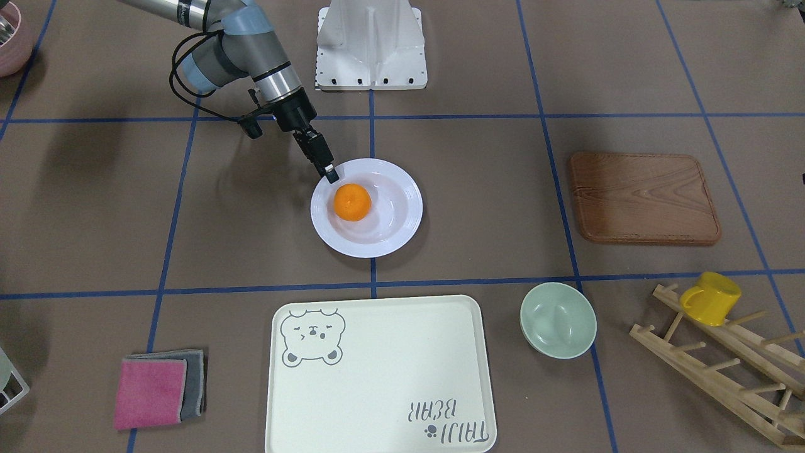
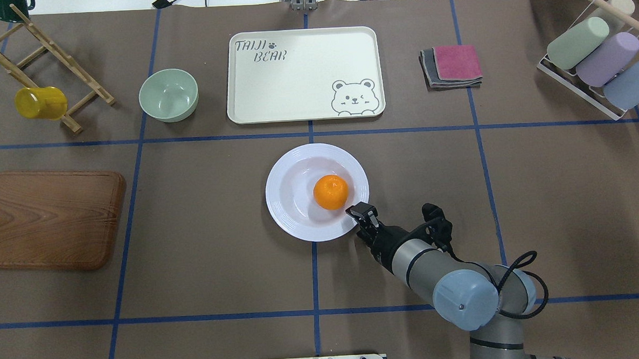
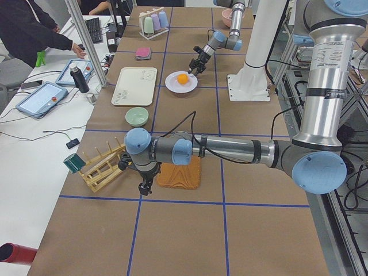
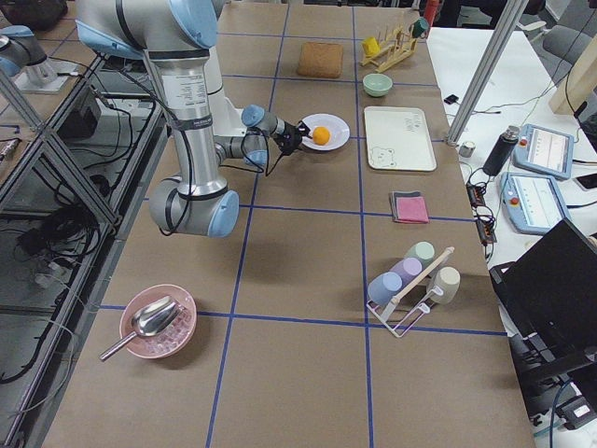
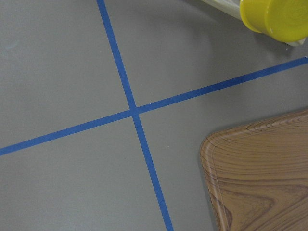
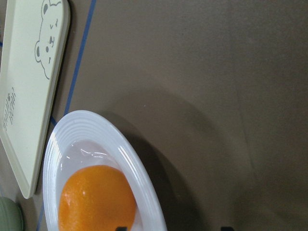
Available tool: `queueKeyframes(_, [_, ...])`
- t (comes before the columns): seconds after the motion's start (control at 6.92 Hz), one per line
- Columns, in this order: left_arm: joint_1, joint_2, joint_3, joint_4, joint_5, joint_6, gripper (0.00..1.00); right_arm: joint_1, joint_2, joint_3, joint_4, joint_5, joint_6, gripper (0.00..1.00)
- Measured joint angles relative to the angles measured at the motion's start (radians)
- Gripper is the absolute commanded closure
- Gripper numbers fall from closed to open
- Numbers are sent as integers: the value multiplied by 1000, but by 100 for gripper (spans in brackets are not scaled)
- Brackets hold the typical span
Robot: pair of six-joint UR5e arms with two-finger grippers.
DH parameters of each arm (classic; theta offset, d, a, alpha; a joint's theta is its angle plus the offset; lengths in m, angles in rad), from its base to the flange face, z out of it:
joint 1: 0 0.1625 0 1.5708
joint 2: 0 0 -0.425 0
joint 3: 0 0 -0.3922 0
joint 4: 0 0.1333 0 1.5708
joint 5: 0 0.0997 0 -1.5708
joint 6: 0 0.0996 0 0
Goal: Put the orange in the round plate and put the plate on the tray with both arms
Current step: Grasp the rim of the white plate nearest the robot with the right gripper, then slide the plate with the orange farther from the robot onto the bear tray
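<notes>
The orange (image 1: 352, 202) lies in the well of the white round plate (image 1: 402, 220), slightly right of its middle. My right gripper (image 2: 359, 211) is at the plate's near rim, right beside the orange. In the right wrist view its two fingertips stand well apart, one over the plate (image 6: 125, 154) and one outside it, so it is open. The cream tray (image 2: 293, 78) with the bear drawing lies bare beyond the plate. My left gripper (image 3: 142, 188) shows only in the exterior left view, low beside the wooden board; I cannot tell its state.
A wooden board (image 1: 641, 198), a pale-green bowl (image 1: 558, 319) and a wooden rack with a yellow mug (image 1: 710, 297) occupy my left side. Folded pink and grey cloths (image 2: 452, 64) and a cup rack (image 2: 594, 59) are far right. A person (image 3: 29, 29) stands at the side desk.
</notes>
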Motion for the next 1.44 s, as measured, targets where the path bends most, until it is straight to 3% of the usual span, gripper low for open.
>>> queueKeyframes(0.58, [-3, 5, -5, -3, 0, 0, 1, 36, 16, -3, 39, -8, 9, 100])
queueKeyframes(1.16, [-38, 38, -20, -12, 1, 4, 1, 116, 19, -1, 153, -97, -15, 100])
queueKeyframes(1.44, [-41, 42, -27, -12, 0, -1, 1, 183, 83, -58, 183, -133, -15, 100])
